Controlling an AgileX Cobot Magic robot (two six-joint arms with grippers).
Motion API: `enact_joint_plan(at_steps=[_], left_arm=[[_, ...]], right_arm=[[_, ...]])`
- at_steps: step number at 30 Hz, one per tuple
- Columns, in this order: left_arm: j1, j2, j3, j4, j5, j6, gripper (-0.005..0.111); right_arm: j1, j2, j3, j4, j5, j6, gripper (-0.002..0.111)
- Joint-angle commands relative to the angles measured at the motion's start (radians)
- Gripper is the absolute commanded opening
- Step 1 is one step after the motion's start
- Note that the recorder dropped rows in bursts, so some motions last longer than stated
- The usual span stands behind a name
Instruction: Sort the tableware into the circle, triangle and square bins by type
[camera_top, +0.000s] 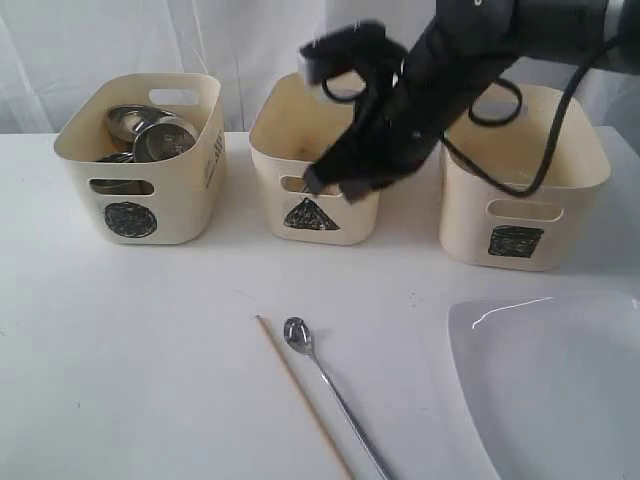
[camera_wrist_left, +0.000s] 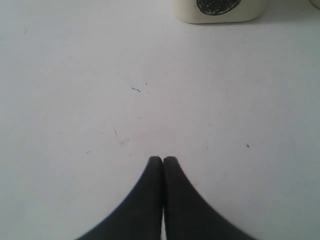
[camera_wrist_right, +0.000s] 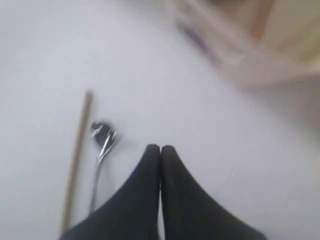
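On the white surface (camera_top: 130, 330), three cream bins stand in a row at the back: the circle bin (camera_top: 150, 205) on the left, the triangle bin (camera_top: 272, 185) in the middle and the square bin (camera_top: 515, 215) on the right. The circle bin holds a steel bowl and cups (camera_top: 150, 132) piled together. The black right arm reaches across from the upper right of the exterior view, and the right end effector (camera_top: 335, 187) hangs in front of the triangle bin's front wall, above the surface. In the right wrist view its fingertips (camera_wrist_right: 152, 150) are pressed together with nothing between them. Nearer the camera, a steel spoon (camera_top: 320, 375) lies on the surface with its bowl toward the bins. A single wooden chopstick (camera_top: 300, 395) lies just beside it on the left, apart from it and running in nearly the same slanted direction. The large white plate (camera_top: 560, 390) rests at the lower right, well apart from both. The left end effector (camera_wrist_left: 162, 160) is likewise closed tip to tip and empty, over a bare stretch of surface with the base of the circle bin ahead of it.
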Motion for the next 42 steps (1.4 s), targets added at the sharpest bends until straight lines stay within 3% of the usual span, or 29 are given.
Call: enact_joint_plan(at_steps=[1, 9, 16, 19, 25, 27, 36, 42], left_arm=[[-0.001, -0.005, 0.004, -0.005, 0.029, 0.0, 0.0], [-0.001, -0.005, 0.004, -0.005, 0.029, 0.0, 0.0], [-0.001, -0.005, 0.004, -0.005, 0.029, 0.0, 0.0], [-0.001, -0.005, 0.004, -0.005, 0.029, 0.0, 0.0], [-0.001, -0.005, 0.004, -0.005, 0.029, 0.0, 0.0], [-0.001, -0.005, 0.004, -0.005, 0.029, 0.0, 0.0], [-0.001, -0.005, 0.004, -0.005, 0.029, 0.0, 0.0], [-0.001, -0.005, 0.004, -0.005, 0.029, 0.0, 0.0]], right_arm=[[0.071, -0.008, 0.088, 0.041, 0.177, 0.125, 0.0], [0.217, 0.006, 0.219, 0.032, -0.076, 0.214, 0.0], [0.225, 0.053, 0.239, 0.021, -0.1, 0.205, 0.002], [0.225, 0.079, 0.239, 0.021, -0.056, 0.169, 0.012], [0.225, 0.14, 0.239, 0.019, -0.085, 0.165, 0.042], [0.225, 0.16, 0.239, 0.014, -0.118, 0.165, 0.045], [0.225, 0.199, 0.239, -0.131, -0.137, 0.174, 0.044], [0.225, 0.249, 0.239, -0.108, -0.133, 0.174, 0.034]])
